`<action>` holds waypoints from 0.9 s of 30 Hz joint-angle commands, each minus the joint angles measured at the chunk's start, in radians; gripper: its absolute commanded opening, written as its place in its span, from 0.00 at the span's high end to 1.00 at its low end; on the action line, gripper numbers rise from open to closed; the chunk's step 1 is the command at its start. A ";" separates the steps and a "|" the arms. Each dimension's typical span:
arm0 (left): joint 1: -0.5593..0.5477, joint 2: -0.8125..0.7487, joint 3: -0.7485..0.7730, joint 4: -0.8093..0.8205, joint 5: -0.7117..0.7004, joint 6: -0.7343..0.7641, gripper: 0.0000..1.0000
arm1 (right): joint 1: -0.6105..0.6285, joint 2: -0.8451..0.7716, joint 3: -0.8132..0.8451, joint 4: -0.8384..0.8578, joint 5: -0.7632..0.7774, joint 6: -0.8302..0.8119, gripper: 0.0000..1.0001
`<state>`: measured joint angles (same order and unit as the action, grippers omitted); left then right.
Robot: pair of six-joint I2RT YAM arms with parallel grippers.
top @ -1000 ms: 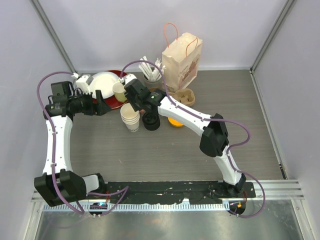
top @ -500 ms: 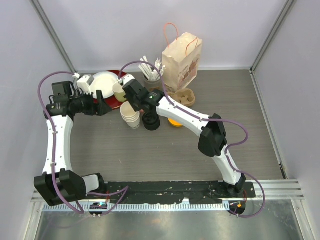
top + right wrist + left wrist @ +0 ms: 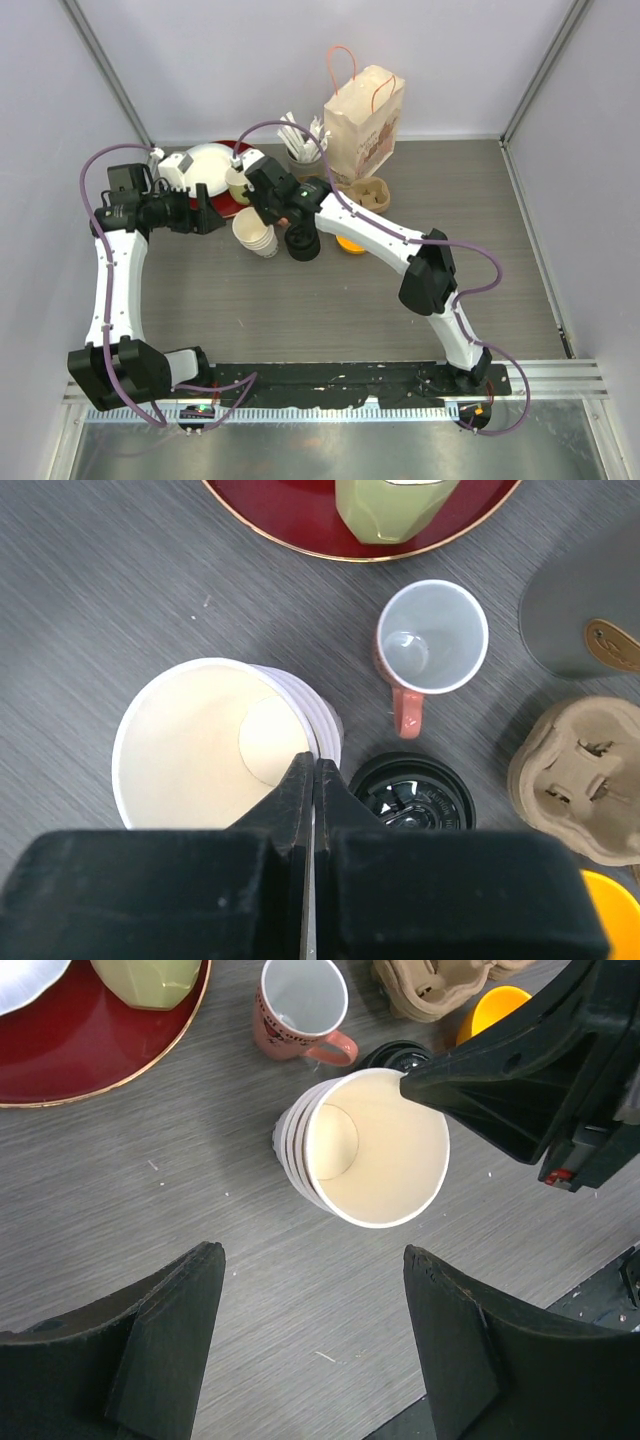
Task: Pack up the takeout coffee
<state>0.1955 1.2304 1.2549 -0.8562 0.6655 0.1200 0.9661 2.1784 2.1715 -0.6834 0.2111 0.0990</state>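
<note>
1. Nearest, along the lower part of the overhead view, the black rail in front of the grey wood-grain bench (image 3: 330,300) carries both arm bases.
2. At centre-left, the left end effector (image 3: 310,1255) has its jaws wide apart and holds nothing. It faces the cups from just beside them, probably ready to steady the stack.
3. At the centre, the takeout cups are a nested stack of paper cups (image 3: 257,232) standing on the bench with no lids on.
4. The right end effector (image 3: 313,770) is clamped on the rim of the top paper cup (image 3: 190,750), one finger inside the wall and one outside. That pinch suits peeling a single cup off the nest.
5. Just right of the stack sit the black lids (image 3: 412,790), close by for capping.
6. Beyond them stand a pink-handled cup (image 3: 432,640) and a cardboard cup carrier (image 3: 368,193).
7. Farthest, at upper left, a red tray (image 3: 300,510) holds a green mug (image 3: 385,505).
8. At top centre a paper bag (image 3: 365,125) stands upright, likely where the cups are to go.
</note>
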 commanded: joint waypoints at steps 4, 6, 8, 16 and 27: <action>-0.004 -0.011 0.047 -0.018 0.014 0.020 0.23 | -0.023 -0.092 0.068 0.024 -0.085 0.018 0.99; -0.005 -0.006 0.046 -0.015 0.014 0.017 0.24 | -0.043 -0.077 0.068 0.024 -0.176 0.053 0.99; -0.005 -0.005 0.043 -0.017 0.011 0.013 0.31 | -0.061 -0.074 0.056 0.036 -0.241 0.082 0.99; -0.158 0.023 0.035 0.022 -0.225 -0.014 0.48 | -0.061 -0.054 0.030 0.059 -0.292 0.111 0.99; -0.224 0.095 0.064 0.063 -0.340 -0.043 0.62 | -0.061 -0.051 0.025 0.067 -0.338 0.122 0.99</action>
<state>0.0177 1.3048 1.2644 -0.8356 0.3592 0.0948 0.9005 2.1658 2.1818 -0.6693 -0.0879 0.2031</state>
